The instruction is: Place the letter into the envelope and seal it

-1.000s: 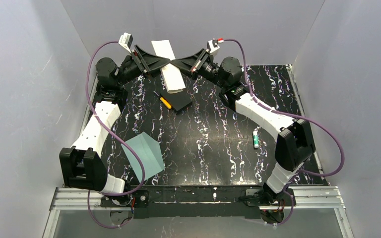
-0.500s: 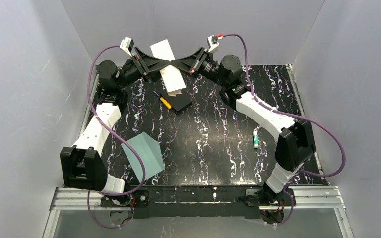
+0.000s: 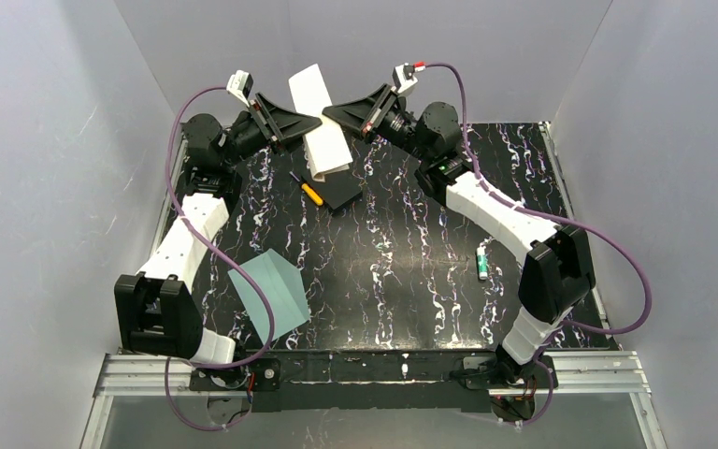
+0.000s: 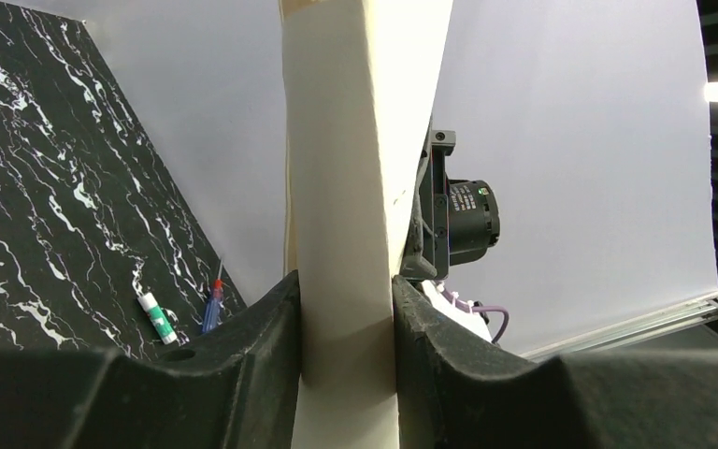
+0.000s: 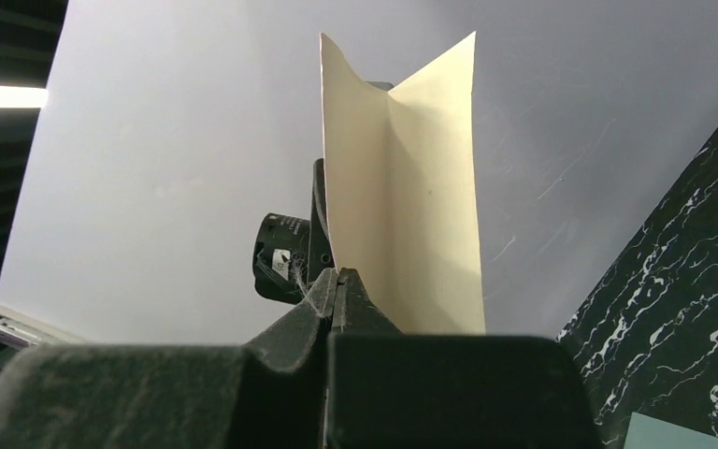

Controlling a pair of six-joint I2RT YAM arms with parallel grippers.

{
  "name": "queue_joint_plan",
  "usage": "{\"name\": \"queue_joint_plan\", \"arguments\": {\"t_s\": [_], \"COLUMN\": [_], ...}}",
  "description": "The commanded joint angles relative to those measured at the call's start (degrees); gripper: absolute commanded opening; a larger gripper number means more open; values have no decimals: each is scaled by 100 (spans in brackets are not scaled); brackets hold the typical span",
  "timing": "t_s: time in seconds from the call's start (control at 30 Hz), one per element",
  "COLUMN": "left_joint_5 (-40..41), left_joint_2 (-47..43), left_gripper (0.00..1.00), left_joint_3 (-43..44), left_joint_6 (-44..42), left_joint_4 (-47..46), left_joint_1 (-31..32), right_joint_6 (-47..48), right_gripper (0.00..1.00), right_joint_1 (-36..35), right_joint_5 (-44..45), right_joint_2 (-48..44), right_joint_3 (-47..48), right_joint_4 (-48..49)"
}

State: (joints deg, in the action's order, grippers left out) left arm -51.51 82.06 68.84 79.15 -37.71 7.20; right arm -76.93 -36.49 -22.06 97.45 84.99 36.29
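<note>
The letter (image 3: 311, 94) is a cream folded sheet held in the air at the back of the table, tilted with its top to the left. My left gripper (image 3: 316, 122) is partly open around it, and in the left wrist view the sheet (image 4: 337, 187) stands between the two pads (image 4: 346, 327). My right gripper (image 3: 329, 113) meets the sheet from the right, with its jaws closed at the sheet's left edge (image 5: 337, 276). The V-folded letter (image 5: 411, 206) rises behind them. The teal envelope (image 3: 271, 295) lies flat at the front left, flap open.
A flat black pad (image 3: 341, 195) and a small orange-handled screwdriver (image 3: 308, 190) lie under the held sheet. A green-and-white glue stick (image 3: 482, 262) lies at the right. Grey walls enclose the black marbled table (image 3: 411, 281).
The right gripper has risen slightly with the letter, and the sheet has tipped more upright. The right gripper has drawn back a little to the right. The envelope has not moved.
</note>
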Motion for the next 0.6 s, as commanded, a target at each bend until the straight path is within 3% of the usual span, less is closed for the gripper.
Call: {"name": "queue_joint_plan", "arguments": {"t_s": [0.0,0.1,0.23,0.3,0.57], "left_joint_5": [-192,-172,-131,-96,-5], "left_joint_2": [-25,-22,-76,-100,-44], "left_gripper": [36,56,67,67,50], "left_joint_3": [62,78,151,123,100], "left_joint_6": [-29,-20,-316,-478,-492], "left_joint_4": [-122,-122,-122,-122,-122], "left_joint_1": [-63,-87,-87,-87,-85], "right_joint_6": [-462,-795,-1284,-1514,-2016], "right_gripper": [1,1,1,1,1], "right_joint_1": [119,136,139,134,125], "right_joint_5": [156,135,125,121,92], "right_joint_2": [-164,-75,42,77,233], "right_joint_3": [268,312,307,287,187], "right_joint_4": [772,924,1008,1021,1309]}}
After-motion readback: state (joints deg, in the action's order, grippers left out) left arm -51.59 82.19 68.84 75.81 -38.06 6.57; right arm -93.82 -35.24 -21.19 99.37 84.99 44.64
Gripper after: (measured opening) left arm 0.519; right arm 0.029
